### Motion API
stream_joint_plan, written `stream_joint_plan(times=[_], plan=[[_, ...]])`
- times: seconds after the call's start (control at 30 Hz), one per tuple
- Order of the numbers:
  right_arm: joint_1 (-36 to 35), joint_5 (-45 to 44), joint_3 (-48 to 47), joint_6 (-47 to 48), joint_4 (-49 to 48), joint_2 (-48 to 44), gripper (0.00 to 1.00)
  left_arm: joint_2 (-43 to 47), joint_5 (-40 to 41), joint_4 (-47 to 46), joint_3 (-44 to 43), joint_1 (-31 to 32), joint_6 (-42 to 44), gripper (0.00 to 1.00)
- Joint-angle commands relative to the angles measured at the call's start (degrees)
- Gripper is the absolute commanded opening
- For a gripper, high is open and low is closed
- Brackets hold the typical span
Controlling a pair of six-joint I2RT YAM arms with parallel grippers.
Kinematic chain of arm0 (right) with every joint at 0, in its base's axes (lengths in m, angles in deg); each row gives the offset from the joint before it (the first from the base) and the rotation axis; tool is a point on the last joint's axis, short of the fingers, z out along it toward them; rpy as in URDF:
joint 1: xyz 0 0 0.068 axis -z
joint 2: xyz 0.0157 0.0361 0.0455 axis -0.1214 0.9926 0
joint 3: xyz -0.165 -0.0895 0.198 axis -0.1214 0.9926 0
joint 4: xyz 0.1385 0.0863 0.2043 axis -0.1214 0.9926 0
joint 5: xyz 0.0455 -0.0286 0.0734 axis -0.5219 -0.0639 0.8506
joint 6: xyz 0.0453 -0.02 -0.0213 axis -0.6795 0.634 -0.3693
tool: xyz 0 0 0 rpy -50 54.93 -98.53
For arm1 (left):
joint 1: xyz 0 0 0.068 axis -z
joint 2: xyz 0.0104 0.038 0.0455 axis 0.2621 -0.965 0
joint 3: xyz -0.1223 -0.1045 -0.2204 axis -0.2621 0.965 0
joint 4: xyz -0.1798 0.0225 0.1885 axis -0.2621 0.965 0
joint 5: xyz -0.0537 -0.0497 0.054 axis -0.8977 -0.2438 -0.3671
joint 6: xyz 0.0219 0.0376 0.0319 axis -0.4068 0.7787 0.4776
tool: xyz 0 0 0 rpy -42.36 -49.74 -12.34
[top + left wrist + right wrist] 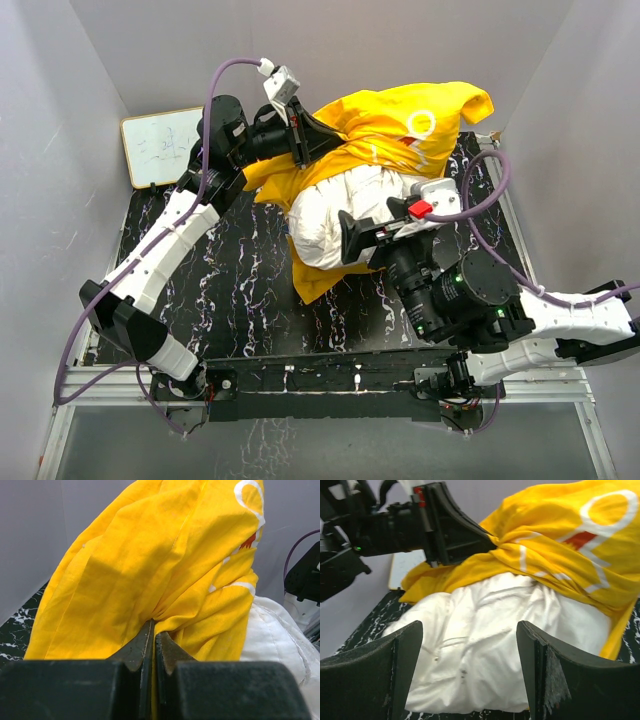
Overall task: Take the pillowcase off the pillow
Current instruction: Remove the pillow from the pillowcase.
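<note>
Mid-peel, the left gripper (154, 632) pinches the pillowcase (400, 125) bunched over the far end of the pillow (335, 215) held up above the table (240, 290), and the wide-open right gripper (470, 645) probably needs to clamp the bared pillow next.

Yellow pillowcase (400, 125) bunched over far half — white pillow (320, 225) exposed.

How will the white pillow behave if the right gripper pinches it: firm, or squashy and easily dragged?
Probably squashy: the pillow looks plump and wrinkled, so the open right gripper would likely sink in. Its soft, stuffed look suggests it is light for its bulk, so the pillowcase, bunched in the left gripper, may drag it along.
</note>
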Motion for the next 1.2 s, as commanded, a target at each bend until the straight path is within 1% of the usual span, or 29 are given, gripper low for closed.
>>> stream_joint_plan(times=[0.0,0.1,0.2,0.27,0.3,0.37,0.43,0.47,0.6,0.77,0.97,1.17], plan=[[1.8,-6.8,2.6,0.8,-5.4,-5.4,0.78,0.5,-2.0,2.5,0.5,-0.2,-1.0,0.00],[4.1,-5.3,3.7,0.5,-5.5,-5.8,0.79,0.9,-2.2,3.1,0.5,-0.2,-1.0,0.00],[9.6,0.6,3.8,0.1,-4.3,-3.3,0.86,1.4,-2.4,3.8,0.3,-0.2,-1.0,0.00],[15.1,5.7,0.4,-5.7,4.5,0.1,0.89,1.5,-2.0,4.3,-0.1,-0.2,-1.1,0.00],[19.2,9.8,-2.5,-11.6,11.4,1.8,0.89,1.5,-1.5,4.5,-0.3,-0.2,-1.3,0.00],[28.0,21.4,-6.9,-20.9,20.9,5.2,0.89,1.7,-0.2,5.0,-0.3,-0.2,-1.0,0.00],[33.9,28.2,-8.2,-25.5,24.7,7.4,0.87,1.9,1.2,5.5,-0.4,-0.2,-0.2,0.00],[35.4,30.2,-8.1,-26.5,25.4,8.0,0.86,1.8,1.9,5.9,-0.5,-0.2,0.2,0.00],[37.1,33.1,-4.9,-30.6,26.6,7.7,0.84,0.9,4.3,6.9,-1.3,-0.2,1.4,0.00],[37.2,32.4,-1.7,-33.0,27.5,4.3,0.82,-1.0,6.1,6.3,-2.1,-0.2,2.0,0.00],[37.2,31.3,-7.1,-34.9,34.5,4.0,0.79,-3.2,8.9,4.9,-2.2,-0.1,2.1,0.00],[37.2,35.1,-10.1,-40.1,39.3,1.1,0.79,-4.9,10.2,4.0,-2.4,0.1,2.0,0.00]])
